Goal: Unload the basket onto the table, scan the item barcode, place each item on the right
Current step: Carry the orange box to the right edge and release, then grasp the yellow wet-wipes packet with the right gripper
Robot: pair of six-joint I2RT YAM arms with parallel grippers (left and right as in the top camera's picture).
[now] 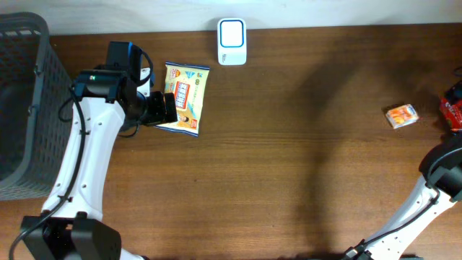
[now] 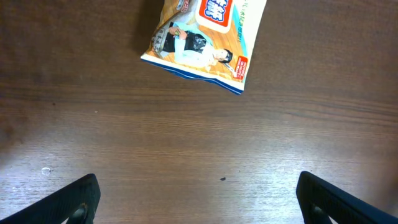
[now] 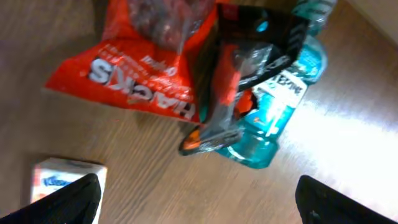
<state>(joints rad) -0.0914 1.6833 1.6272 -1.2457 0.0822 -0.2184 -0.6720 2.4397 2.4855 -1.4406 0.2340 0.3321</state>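
Partly cropped: snack bag [image 2: 202,43] top, left wrist view.

grey basket [image 1: 50,108] (left edge), orange box [image 1: 401,115], red bag [image 3: 124,74], blue bottle [image 3: 267,140]

One each is lying out: yellow snack packet [image 1: 186,97], white rectangular scanner [image 1: 232,41], small orange box [image 1: 401,115], red plastic bag [image 3: 140,71], grey mesh basket [image 1: 29,108].
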